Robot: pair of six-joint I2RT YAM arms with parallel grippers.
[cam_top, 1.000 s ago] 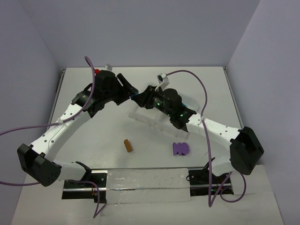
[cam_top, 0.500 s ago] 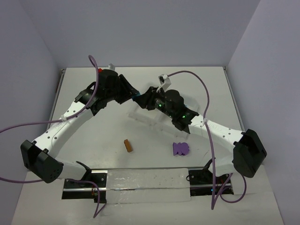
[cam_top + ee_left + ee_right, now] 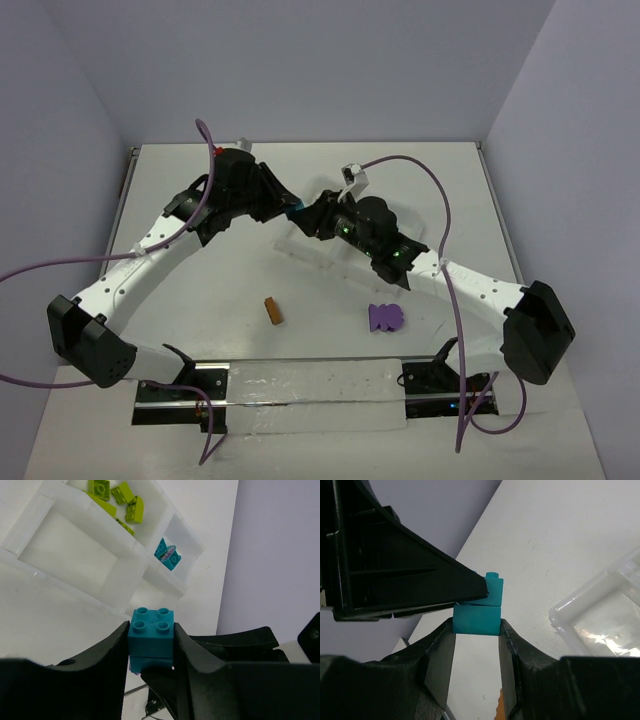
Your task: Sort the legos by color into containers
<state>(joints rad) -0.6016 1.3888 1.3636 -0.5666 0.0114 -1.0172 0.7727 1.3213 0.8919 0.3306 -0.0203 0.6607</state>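
Note:
A clump of two stacked teal legos (image 3: 294, 209) hangs above the table between both arms. My left gripper (image 3: 151, 636) is shut on one teal brick (image 3: 151, 630), studs showing. My right gripper (image 3: 476, 625) is shut on the other teal brick (image 3: 476, 619) joined to it. The white tray (image 3: 134, 566) lies beyond; one of its containers holds lime green legos (image 3: 131, 508), another teal legos (image 3: 168, 555). An orange-brown lego (image 3: 273, 311) and a purple lego clump (image 3: 385, 317) lie on the table.
The tray (image 3: 312, 255) is partly hidden under the right arm in the top view. A long clear strip with black brackets (image 3: 310, 385) runs along the near edge. Purple cables loop from both arms. Walls close in the far side.
My left jaws have closed onto the teal clump that the right gripper keeps holding. Both arms have shifted slightly to the right.

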